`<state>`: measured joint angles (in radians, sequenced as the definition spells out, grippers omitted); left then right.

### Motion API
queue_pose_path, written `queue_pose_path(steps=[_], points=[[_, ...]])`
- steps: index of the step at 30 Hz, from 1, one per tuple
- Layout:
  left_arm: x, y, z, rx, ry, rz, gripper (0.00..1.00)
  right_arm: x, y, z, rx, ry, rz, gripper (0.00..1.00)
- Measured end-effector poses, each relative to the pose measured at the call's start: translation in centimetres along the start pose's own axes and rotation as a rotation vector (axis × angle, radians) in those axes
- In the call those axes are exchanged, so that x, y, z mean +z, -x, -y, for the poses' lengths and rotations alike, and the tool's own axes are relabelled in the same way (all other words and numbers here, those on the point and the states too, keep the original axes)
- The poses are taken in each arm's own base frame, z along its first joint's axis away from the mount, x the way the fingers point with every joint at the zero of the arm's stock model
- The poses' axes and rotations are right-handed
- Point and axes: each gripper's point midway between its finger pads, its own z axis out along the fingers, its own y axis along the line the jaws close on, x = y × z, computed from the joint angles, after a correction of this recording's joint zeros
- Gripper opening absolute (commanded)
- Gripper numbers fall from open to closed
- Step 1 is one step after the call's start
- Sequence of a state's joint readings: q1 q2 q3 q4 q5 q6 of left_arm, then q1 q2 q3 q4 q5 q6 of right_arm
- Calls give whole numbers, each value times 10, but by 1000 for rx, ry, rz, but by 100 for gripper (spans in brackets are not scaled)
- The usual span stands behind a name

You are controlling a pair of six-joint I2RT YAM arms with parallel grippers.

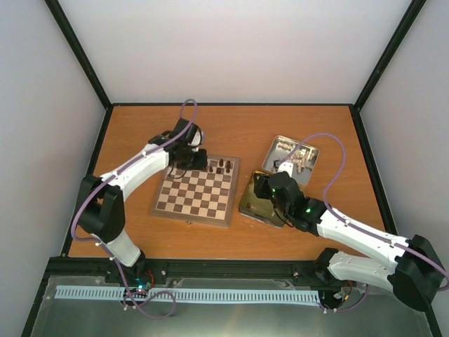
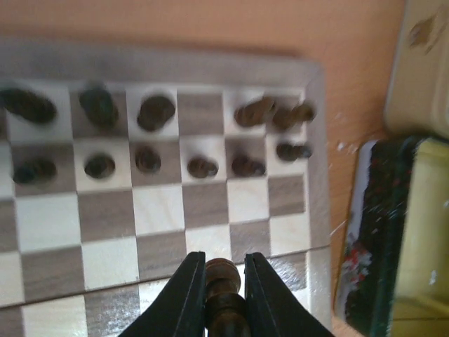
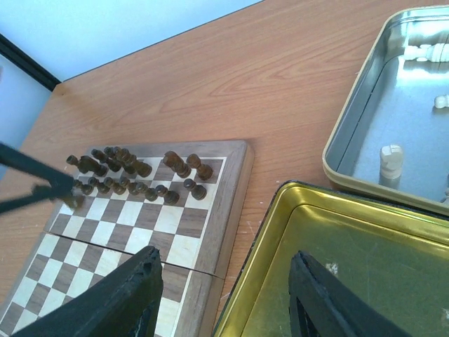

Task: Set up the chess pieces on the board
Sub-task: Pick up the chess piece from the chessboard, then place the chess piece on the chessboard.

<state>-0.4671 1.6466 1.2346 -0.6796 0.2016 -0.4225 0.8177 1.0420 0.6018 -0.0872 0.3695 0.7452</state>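
The board [image 1: 200, 200] lies mid-table, with dark brown chess pieces [image 1: 223, 167] standing in its two far rows. In the left wrist view these pieces [image 2: 147, 158] fill most squares of those rows on the board [image 2: 210, 203]. My left gripper [image 2: 223, 272] is shut on a dark brown piece [image 2: 222, 270] and holds it above the board; from above, this gripper [image 1: 186, 167] is at the board's far left corner. My right gripper [image 3: 224, 295] is open and empty, above the gap between the board [image 3: 182, 225] and the gold-lined tin [image 3: 351, 267].
The gold-lined tin [image 1: 261, 203] lies right of the board. A silver tin [image 1: 291, 156] behind it holds cream-white pieces [image 3: 391, 160]. Black frame posts and white walls enclose the table.
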Motion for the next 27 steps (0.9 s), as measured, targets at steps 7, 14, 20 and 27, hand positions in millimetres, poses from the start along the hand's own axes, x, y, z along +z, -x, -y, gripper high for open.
queue_pose_path(steps=[7, 14, 20, 27], points=[[-28, 67, 22, 59, 21, 135, 12, -5, 2, 7, 5, -12, 13, 50], [11, 68, 15, 75, 108, 50, 12, -8, -4, 18, 0, -37, 1, 50], [35, 63, 18, 116, 188, -11, 12, -11, -3, 21, 5, -39, 6, 50], [55, 57, 19, 168, 286, -41, 12, -11, -4, 23, 7, -41, 4, 50]])
